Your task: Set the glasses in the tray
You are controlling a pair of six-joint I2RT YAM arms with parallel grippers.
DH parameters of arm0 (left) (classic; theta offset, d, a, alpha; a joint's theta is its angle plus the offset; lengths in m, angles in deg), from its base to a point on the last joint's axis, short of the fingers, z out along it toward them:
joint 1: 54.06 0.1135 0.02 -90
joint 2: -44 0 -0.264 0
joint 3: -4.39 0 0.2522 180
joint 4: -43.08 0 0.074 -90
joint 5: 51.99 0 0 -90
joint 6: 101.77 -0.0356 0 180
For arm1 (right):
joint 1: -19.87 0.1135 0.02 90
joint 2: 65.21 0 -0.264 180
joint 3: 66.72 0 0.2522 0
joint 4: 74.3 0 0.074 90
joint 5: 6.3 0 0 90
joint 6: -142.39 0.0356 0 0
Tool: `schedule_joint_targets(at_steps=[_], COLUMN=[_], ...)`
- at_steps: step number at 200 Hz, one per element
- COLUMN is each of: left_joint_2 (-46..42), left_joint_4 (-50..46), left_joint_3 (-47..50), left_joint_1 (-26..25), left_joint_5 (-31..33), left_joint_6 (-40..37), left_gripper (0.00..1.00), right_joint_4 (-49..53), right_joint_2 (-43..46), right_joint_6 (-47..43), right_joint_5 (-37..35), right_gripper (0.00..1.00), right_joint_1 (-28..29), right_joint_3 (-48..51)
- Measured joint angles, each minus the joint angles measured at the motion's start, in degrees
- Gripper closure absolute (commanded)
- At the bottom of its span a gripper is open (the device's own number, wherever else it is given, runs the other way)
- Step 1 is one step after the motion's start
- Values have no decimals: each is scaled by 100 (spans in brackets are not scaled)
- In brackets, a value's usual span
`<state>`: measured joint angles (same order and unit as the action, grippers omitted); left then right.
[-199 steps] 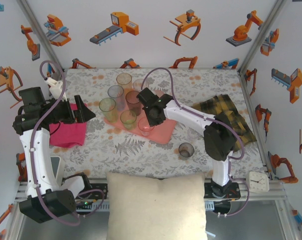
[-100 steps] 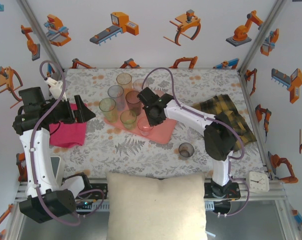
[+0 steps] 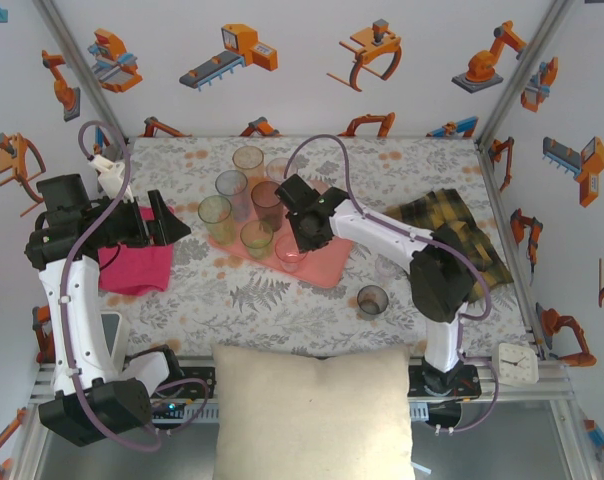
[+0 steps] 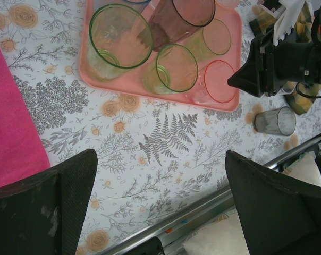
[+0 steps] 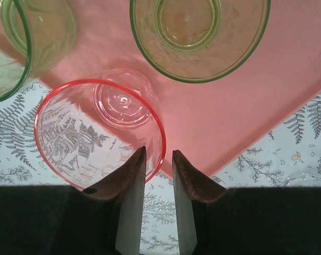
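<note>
The salmon-pink tray (image 3: 327, 262) (image 5: 229, 95) (image 4: 84, 58) lies mid-table with several glasses standing on it, among them a green one (image 3: 256, 237) (image 5: 197, 37) and a pink one (image 3: 290, 253) (image 5: 99, 133) at the near corner. My right gripper (image 3: 296, 243) (image 5: 159, 152) hovers over that corner, its jaws a narrow gap apart astride the pink glass's rim, one finger inside and one outside, neither pressing the wall. A smoky grey glass (image 3: 372, 300) (image 4: 275, 121) stands off the tray on the table. My left gripper (image 3: 162, 222) (image 4: 160, 159) hangs wide open over the left side, holding nothing.
A magenta cloth (image 3: 135, 265) lies under the left arm and a yellow-black plaid cloth (image 3: 462, 235) at the right. A cream cushion (image 3: 312, 410) covers the near edge, with a small clock (image 3: 517, 362) beside the right base. More glasses (image 3: 248, 160) stand on the far part of the tray.
My right gripper's jaws have parted slightly around the pink glass's rim, and the glass stays standing on the tray. The left arm has not moved.
</note>
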<state>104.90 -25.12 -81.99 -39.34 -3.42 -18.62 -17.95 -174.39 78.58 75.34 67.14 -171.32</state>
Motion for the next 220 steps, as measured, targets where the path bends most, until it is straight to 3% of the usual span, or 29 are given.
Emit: schedule_joint_targets(at_steps=[108, 150, 220], left_joint_2=[-50, -33, 240], left_joint_4=[0, 0, -4], left_joint_3=[0, 0, 0], left_joint_1=[33, 33, 31], left_joint_5=[-2, -39, -109], left_joint_6=[0, -2, -7], left_gripper=[3, 3, 1], right_joint_4=[55, 225, 1038], right_joint_2=[820, 1875, 3705], right_joint_6=[39, 186, 1014], right_joint_5=[17, -140, -553], right_gripper=[69, 69, 68], right_joint_1=[0, -39, -304], right_joint_3=[94, 577, 2212])
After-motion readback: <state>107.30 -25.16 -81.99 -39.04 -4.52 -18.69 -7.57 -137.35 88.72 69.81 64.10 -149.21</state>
